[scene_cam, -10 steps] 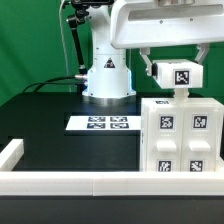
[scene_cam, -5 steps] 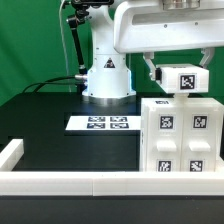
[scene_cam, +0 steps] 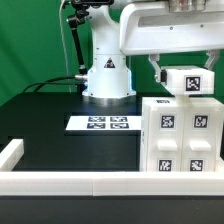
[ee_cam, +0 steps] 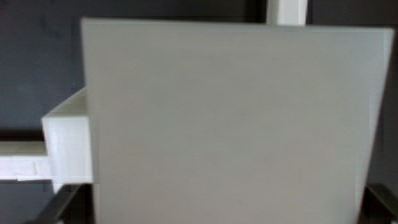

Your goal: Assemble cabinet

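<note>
Black tabletop [scene_cam: 50, 115], white rail [scene_cam: 60, 181] along frame bottom. Lower right: cabinet [scene_cam: 180, 135] standing upright on table, two tagged front panels facing cam; long axis unclear, right edge cropped. Just above cabinet top, upper right: white block [scene_cam: 187, 82], long axis across frame, tag toward cam, slightly tilted; contact w/ cabinet unclear. Gripper [scene_cam: 186, 70] pinching block ends. Mid-frame: marker board [scene_cam: 101, 123] flat. Further back: robot base [scene_cam: 106, 75], green backdrop. Wrist view: block [ee_cam: 231, 120] filling most of frame.
</note>
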